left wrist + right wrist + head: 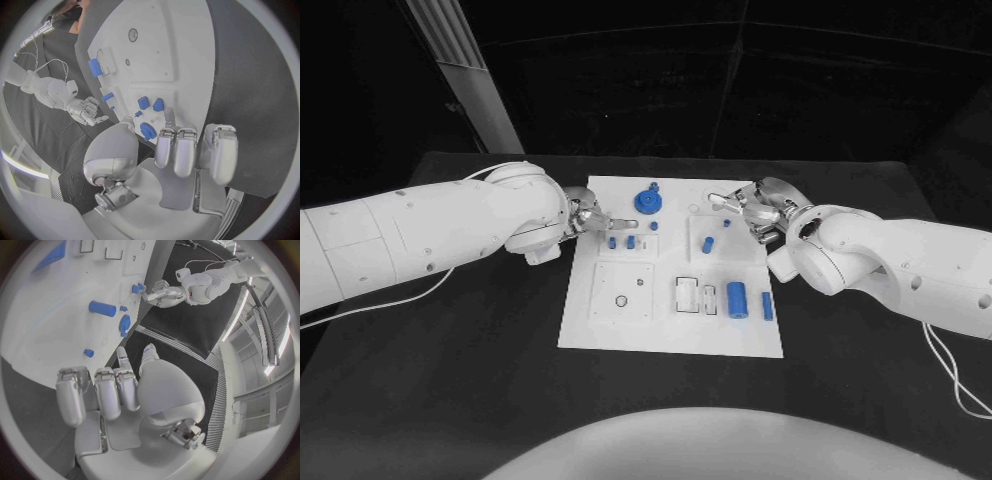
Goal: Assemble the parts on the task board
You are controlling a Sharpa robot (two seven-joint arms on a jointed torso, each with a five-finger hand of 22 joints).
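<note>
Parts in blue lie on the white task board (672, 335), which sits flat in the middle of the black desk (444, 380). Near the far end of the board stands a round blue part (646, 202) with a small knob on top. Just below it are a few little blue pieces (630, 241) in a row. A short blue part (708, 244) lies tilted in a white tray on the right side of the board. Closer to the robot, a fat blue cylinder (736, 297) and a thin blue bar (767, 305) stand side by side, next to empty white slots.

The left hand (583, 220) is at the left edge of the board, by the little blue pieces. Its fingers (185, 150) are a bit curled and apart, and they hold nothing.

The right hand (747, 210) is at the right edge of the board, near the far end. Its fingers (106, 392) are loosely bent and apart too, with nothing in them.
</note>
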